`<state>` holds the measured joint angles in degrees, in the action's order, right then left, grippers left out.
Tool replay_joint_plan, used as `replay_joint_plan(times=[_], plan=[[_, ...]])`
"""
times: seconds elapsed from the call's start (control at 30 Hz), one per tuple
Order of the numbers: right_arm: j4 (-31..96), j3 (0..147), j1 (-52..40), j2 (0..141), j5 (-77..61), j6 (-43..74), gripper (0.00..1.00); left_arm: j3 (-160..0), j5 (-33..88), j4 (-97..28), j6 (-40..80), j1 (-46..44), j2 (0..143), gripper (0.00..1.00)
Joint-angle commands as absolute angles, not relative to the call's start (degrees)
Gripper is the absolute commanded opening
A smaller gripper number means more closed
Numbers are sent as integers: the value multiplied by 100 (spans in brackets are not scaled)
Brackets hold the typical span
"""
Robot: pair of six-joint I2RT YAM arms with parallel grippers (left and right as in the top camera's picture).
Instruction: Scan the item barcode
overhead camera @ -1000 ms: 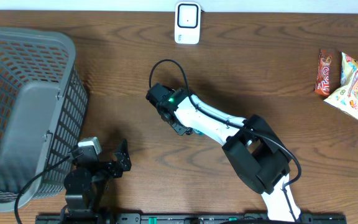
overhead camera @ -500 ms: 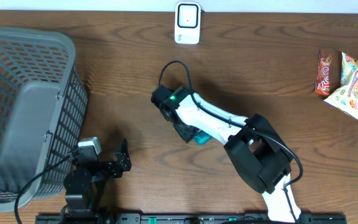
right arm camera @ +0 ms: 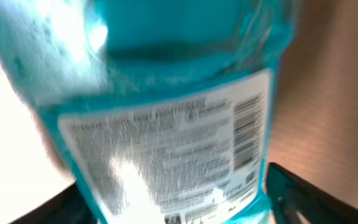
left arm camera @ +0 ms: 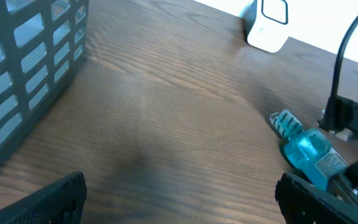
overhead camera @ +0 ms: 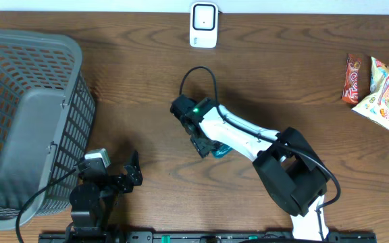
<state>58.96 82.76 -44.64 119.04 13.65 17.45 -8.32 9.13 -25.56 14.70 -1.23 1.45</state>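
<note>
At the far left of the brown wooden desk (overhead camera: 127, 74) we see a grey plastic basket with latticed walls (overhead camera: 32, 115). Just beside its lower right corner the left arm rests low. In its wrist view the left fingers (left arm camera: 51, 198) stand wide apart, with only bare wood between them. Going to the right, a small white box-shaped scanner (overhead camera: 203, 25) stands at the far edge of the desk, near the middle. Below it and well apart from it, the clear blue plastic bottle (overhead camera: 220, 150) lies on its side on the desk, about in the centre. In the left wrist view its ribbed cap points toward the scanner. The right arm reaches over this bottle from the lower right. In its wrist view the bottle fills almost all the picture, rather blurred. A white label faces the camera, with a barcode (right arm camera: 247, 134) on its right side. The right fingers (right arm camera: 309, 196) show as dark shapes on both sides of the bottle, but we cannot tell if they press it or stand loose. At the far right edge lie several colourful snack packets (overhead camera: 377, 84), close together.
</note>
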Motion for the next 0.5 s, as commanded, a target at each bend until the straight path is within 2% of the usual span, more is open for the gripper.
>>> replay_joint_plan(times=[0.0, 0.07, 0.2, 0.47], plan=[[6058, 8355, -4405, 11493, 609, 1636, 88, -751, 982, -2646, 1398, -137, 145, 98], [6064, 8377, -4359, 11135, 207, 1317, 99, -751, 982, -2646, 1398, -137, 145, 98], [5734, 8377, -4158, 10820, -567, 521, 99, -751, 982, -2646, 1398, -137, 145, 98], [4547, 8399, -3741, 11437, -416, 443, 99, -751, 982, -2646, 1398, -137, 145, 98]])
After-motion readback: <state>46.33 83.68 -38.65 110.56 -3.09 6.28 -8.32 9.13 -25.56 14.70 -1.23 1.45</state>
